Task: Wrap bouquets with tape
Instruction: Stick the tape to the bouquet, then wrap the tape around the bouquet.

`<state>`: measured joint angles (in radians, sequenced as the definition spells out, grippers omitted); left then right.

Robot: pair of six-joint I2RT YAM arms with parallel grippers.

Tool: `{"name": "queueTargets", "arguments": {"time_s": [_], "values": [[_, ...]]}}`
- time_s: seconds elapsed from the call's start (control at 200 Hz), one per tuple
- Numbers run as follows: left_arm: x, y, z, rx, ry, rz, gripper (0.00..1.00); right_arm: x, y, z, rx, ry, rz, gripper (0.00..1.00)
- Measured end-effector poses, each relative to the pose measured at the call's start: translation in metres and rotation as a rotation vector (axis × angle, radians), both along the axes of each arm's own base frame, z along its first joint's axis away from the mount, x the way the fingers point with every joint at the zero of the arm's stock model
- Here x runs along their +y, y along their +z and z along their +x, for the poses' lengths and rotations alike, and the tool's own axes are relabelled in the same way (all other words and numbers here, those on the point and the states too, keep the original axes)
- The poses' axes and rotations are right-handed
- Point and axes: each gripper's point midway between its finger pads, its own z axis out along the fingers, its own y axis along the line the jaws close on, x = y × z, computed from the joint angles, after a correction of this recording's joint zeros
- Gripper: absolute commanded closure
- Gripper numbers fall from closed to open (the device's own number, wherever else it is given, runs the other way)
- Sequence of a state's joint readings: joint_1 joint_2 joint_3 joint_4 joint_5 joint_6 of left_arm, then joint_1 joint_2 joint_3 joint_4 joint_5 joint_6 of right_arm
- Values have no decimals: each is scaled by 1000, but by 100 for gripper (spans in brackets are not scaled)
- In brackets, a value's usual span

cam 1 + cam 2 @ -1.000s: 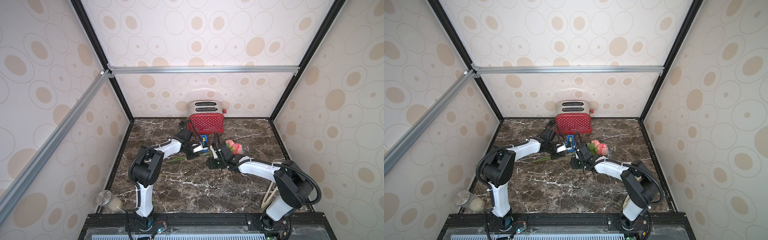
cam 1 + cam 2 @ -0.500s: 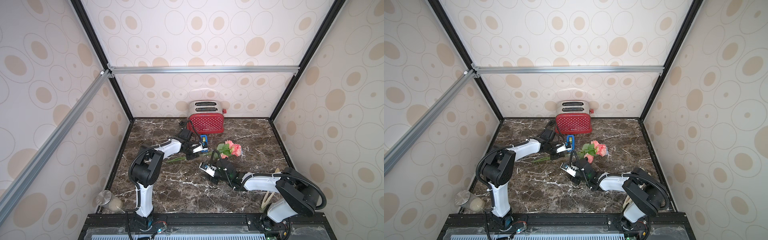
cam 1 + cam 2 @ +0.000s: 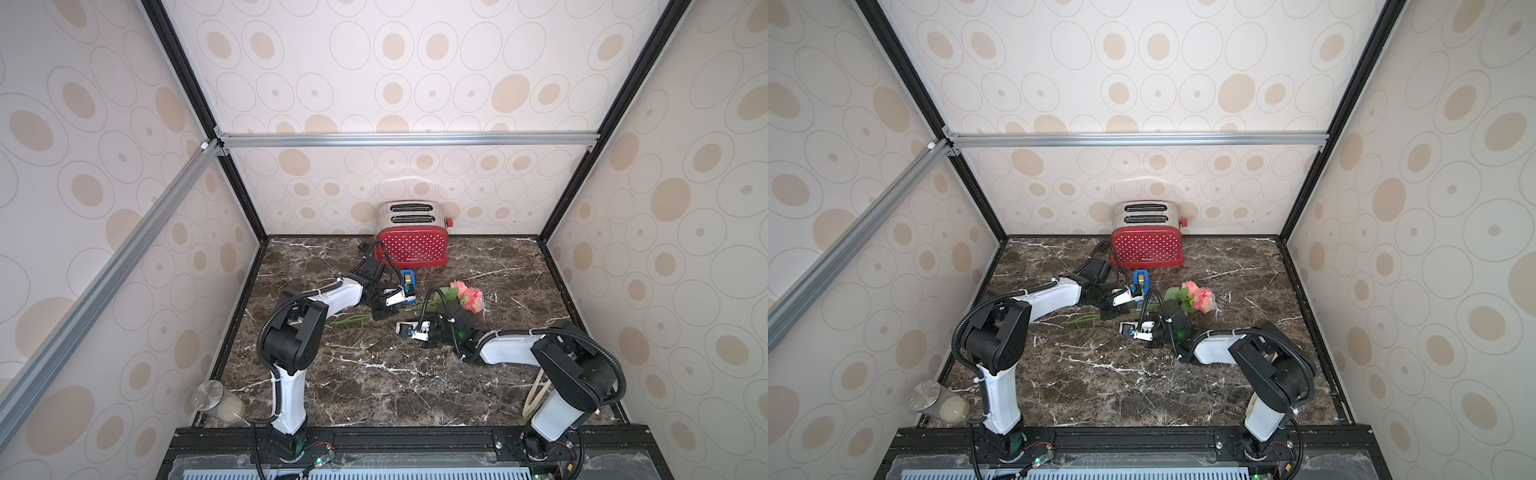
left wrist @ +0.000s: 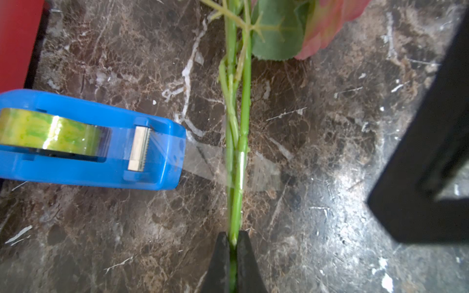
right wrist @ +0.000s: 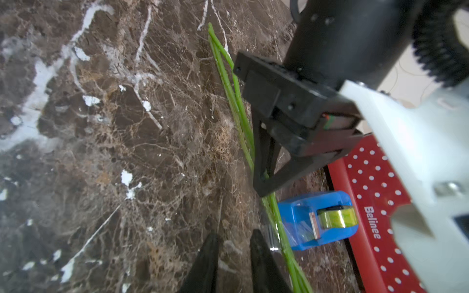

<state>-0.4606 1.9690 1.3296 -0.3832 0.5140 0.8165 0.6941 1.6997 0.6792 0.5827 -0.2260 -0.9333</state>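
The bouquet lies on the marble table, blooms to the right and stems pointing left. The left gripper is clamped on the stems. The blue tape dispenser sits just beyond them, before the red toaster. Its clear strip crosses the stems. The right gripper is on their near side, its 2 fingers slightly apart and empty.

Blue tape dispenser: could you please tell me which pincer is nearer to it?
Left. The left pincer grips the bouquet stems beside the blue tape dispenser; the right pincer hovers open across the stems, farther away.
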Motion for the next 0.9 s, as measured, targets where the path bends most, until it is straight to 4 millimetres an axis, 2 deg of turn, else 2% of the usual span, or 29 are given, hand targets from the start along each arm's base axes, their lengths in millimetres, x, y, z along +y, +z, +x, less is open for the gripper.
{"name": "queueTargets", "arguments": {"time_s": [0.225,0.485,0.9], "values": [[0,0,0,0,0,0,100,-1,-20,11,-60,35,-66,71],[1,0,-1,3,0,1,100,2,-5,28,-163,41,-81,68],[1,0,-1,7,-1,1,100,-8,2,52,-217,21,-131,67]]}}
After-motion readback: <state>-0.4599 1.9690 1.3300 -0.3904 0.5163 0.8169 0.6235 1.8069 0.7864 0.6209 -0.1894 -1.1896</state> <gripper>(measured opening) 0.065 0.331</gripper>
